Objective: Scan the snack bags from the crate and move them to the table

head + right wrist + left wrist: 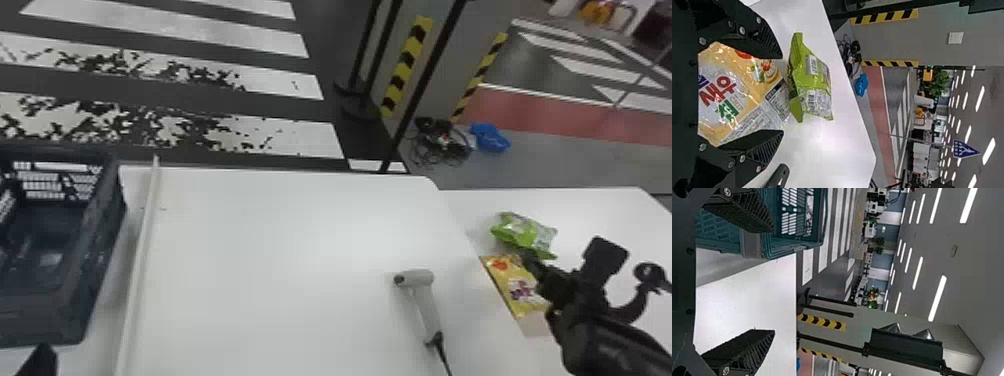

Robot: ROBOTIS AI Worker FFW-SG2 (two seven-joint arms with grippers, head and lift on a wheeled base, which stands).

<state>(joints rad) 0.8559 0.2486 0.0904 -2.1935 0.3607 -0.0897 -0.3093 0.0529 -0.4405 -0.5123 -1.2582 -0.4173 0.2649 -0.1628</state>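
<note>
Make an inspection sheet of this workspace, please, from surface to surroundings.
Surface: white table, rail beside crate
Job's things: crate at left; scanner lying down; green bag next to yellow bag, at right
Clutter: blue thing on floor
Grippers: left gripper open; right gripper open, at yellow bag
Cables: scanner's cable; dark tangle on floor
Surroundings: striped floor, posts, black-yellow tape

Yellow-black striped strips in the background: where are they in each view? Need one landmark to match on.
Head view: striped strips right of centre, near the top, beyond the white table.
Left wrist view: beyond the table, either side of a black pole.
Right wrist view: beyond the table and green bag.
Shared landmark: red floor area, near one strip.
</note>
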